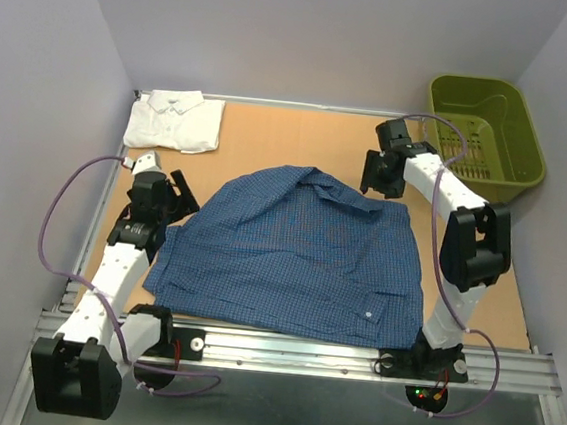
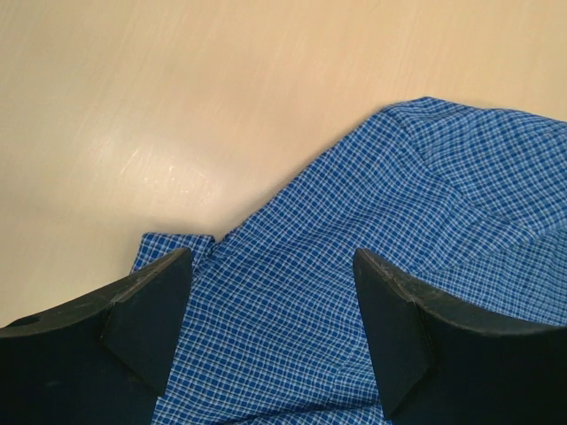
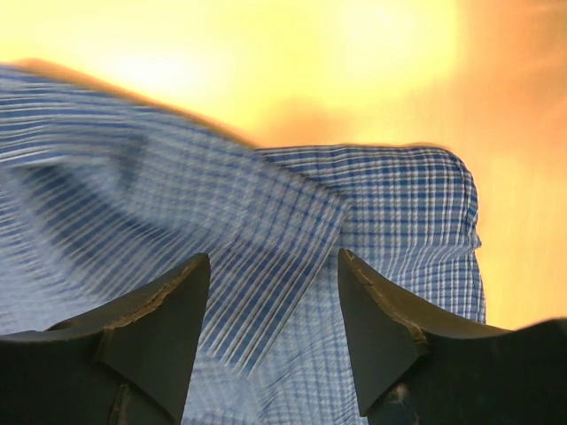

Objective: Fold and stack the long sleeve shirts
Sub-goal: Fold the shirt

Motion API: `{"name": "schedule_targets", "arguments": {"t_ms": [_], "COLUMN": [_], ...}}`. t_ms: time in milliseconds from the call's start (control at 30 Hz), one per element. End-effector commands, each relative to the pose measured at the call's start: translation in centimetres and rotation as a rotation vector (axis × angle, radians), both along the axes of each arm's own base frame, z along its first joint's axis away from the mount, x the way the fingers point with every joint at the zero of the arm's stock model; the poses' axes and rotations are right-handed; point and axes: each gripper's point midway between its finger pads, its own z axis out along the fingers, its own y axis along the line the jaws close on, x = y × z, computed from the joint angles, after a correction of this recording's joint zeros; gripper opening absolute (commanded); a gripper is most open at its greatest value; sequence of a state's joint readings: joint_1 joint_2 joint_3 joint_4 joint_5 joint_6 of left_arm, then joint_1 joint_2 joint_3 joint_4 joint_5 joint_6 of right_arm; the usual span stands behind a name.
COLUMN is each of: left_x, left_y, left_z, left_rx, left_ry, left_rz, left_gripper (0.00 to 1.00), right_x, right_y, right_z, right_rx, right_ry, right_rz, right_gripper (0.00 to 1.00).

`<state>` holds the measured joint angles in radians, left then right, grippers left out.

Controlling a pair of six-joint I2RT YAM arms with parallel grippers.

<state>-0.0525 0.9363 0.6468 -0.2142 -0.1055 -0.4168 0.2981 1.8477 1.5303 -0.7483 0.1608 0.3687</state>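
Note:
The dark blue checked long sleeve shirt lies spread and rumpled across the middle of the table, collar toward the back. The white long sleeve shirt lies folded at the back left corner. My left gripper hovers at the blue shirt's left edge. In the left wrist view it stands open, with checked cloth beneath the gap. My right gripper is at the shirt's back right corner. In the right wrist view its jaws are apart over a blurred fold of the cloth, and no grip shows.
An olive-green plastic basket stands off the table's back right corner, just behind the right arm. Bare wooden tabletop shows between the white shirt and the right gripper. Grey walls close in on three sides.

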Motion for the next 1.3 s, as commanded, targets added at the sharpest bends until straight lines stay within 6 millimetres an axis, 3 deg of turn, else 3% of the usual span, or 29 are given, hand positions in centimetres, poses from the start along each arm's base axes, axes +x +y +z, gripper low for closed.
{"name": "schedule_targets", "arguments": {"t_ms": [0,133,267,567,767,900,967,1067,1100,1200,1267], "left_x": [0.7,0.8,1.1,1.2,1.2,1.2,1.1,1.1,1.2,1.1,1.1], "left_y": [-0.7,-1.0,-1.4,-1.8,-2.0,-2.0,-2.0,-2.0,-2.0,-2.1,-2.0], "left_z": [1.7,1.8,1.7,1.8,1.7,1.8,1.8,1.8,1.8,1.9,1.9], "left_rx": [0.027,0.031,0.048,0.050,0.052,0.050,0.051,0.051,0.052,0.051,0.052], "left_ry": [-0.111,-0.119,-0.118,-0.124,-0.121,-0.126,-0.126,-0.127,-0.126,-0.129,-0.129], "left_rz": [-0.055,-0.061,-0.071,-0.085,-0.093,-0.092,-0.092,-0.092,-0.093,-0.093,-0.091], "left_gripper": [0.85,0.84,0.85,0.84,0.84,0.84,0.84,0.84,0.84,0.84,0.84], "right_x": [2.2,2.1,0.8,-1.7,-1.3,-0.9,-0.5,0.2,0.4,1.3,1.9], "right_y": [-1.1,-0.6,0.4,-1.5,-1.6,-1.4,-1.3,-1.1,-1.0,-0.8,-0.4], "right_z": [-1.2,-3.1,-4.0,-6.5,-6.2,-5.1,-4.1,-3.1,-3.0,-2.3,-1.9], "right_rx": [-0.039,-0.023,0.042,0.008,0.022,0.031,0.035,0.036,0.032,0.032,0.035], "right_ry": [-0.014,0.029,0.072,0.119,0.083,0.049,0.022,-0.007,-0.012,-0.035,-0.048], "right_rz": [-0.005,0.048,0.052,-0.142,-0.177,-0.162,-0.135,-0.110,-0.094,-0.061,-0.037], "right_gripper": [0.64,0.65,0.68,0.73,0.68,0.54,0.40,0.28,0.17,0.01,0.00]}}
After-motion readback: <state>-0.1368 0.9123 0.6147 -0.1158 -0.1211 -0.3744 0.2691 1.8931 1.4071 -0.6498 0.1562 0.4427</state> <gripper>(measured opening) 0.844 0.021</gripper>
